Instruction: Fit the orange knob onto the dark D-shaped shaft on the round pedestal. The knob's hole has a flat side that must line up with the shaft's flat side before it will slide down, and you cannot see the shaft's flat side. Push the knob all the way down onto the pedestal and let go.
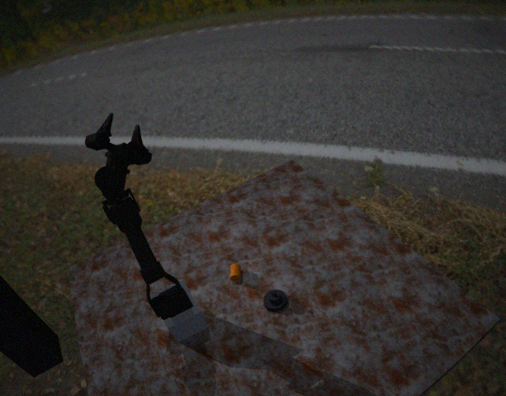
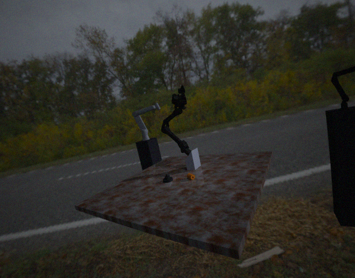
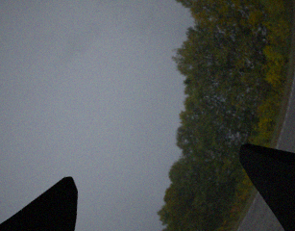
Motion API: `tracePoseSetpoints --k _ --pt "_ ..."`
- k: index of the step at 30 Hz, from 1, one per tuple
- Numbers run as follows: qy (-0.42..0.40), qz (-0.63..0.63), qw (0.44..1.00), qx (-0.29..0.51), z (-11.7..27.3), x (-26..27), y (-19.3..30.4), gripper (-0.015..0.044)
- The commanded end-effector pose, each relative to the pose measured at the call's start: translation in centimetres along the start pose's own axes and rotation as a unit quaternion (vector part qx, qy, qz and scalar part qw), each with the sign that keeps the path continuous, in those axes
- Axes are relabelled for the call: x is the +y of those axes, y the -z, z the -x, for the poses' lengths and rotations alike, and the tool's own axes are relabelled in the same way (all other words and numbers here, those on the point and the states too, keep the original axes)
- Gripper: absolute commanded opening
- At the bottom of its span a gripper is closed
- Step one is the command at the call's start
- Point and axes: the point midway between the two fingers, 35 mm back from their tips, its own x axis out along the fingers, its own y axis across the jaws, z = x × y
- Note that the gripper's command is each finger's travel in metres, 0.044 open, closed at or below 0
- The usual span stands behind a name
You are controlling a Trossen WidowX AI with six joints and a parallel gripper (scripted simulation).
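Note:
The orange knob (image 1: 235, 272) (image 2: 190, 176) lies on its side on the table, with the end with its hole showing in the exterior view. The round dark pedestal (image 1: 270, 304) (image 2: 167, 180) stands near it, with the short dark shaft (image 1: 276, 294) rising from its middle. The shaft's flat side cannot be made out. My gripper (image 1: 124, 120) (image 3: 160, 171) is open and empty, raised high above the table and pointing up and away from the knob and the pedestal. In the wrist view only sky, trees and road show between and beyond the fingers.
The rust-stained table (image 1: 329, 264) (image 2: 177, 206) carries the arm's pale base block (image 1: 187, 327) (image 2: 193, 159), close to the knob. A grey arm on a dark box (image 2: 149, 152) stands behind the table in the exterior view. A black box (image 2: 346, 167) with another arm stands at the right.

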Motion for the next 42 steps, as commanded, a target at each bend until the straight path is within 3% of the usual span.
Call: tracePoseSetpoints --k 1,10,19,31,39,42 --pt "0.096 0.107 0.989 0.027 -2.5 -7.1 1.4 0.044" --pt "0.271 0.282 0.912 0.122 -3.9 -21.8 2.6 0.044" --pt "0.417 0.396 0.772 0.27 0.2 -36.2 2.4 0.044" --pt "0.518 0.42 0.51 0.543 13.5 -51.3 1.1 0.044" --pt "0.474 0.325 0.317 0.754 26.3 -55.8 0.7 0.044" --pt "0.465 0.313 0.302 0.771 27.3 -56.0 0.8 0.044"
